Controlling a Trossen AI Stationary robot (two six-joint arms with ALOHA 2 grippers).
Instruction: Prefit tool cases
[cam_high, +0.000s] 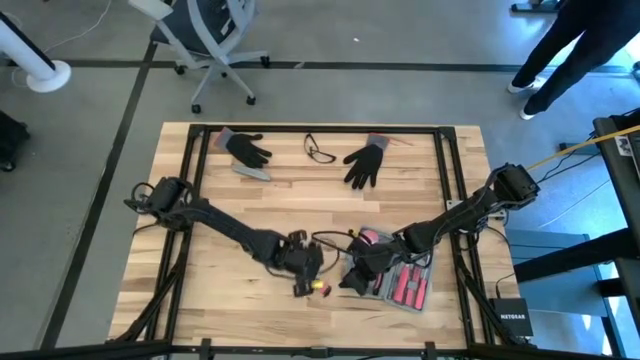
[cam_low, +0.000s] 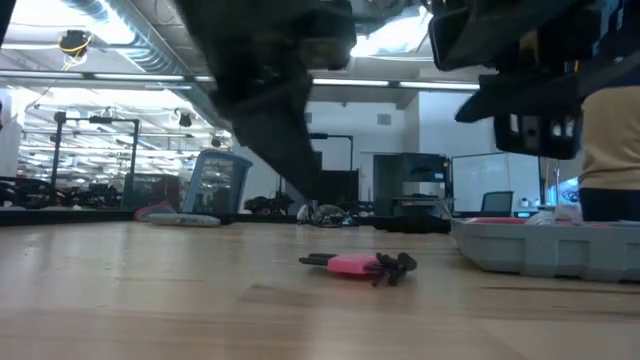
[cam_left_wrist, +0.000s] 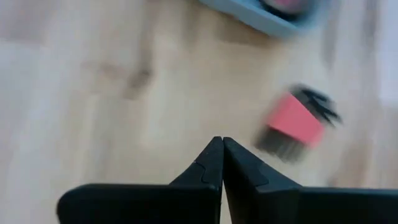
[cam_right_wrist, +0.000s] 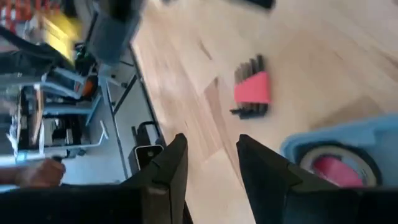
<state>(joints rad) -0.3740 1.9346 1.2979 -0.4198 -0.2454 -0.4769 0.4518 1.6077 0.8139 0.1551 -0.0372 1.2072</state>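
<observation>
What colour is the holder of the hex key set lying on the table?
Pink-red holder with black keys; the right wrist view shows it best.

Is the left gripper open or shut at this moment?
Shut. In the left wrist view, the left gripper has its two dark fingertips pressed together, holding nothing.

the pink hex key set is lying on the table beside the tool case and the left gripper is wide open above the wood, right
Not quite. The left gripper is shut, fingertips touching, as the left wrist view shows. The pink hex key set does lie beside the tool case.
</observation>
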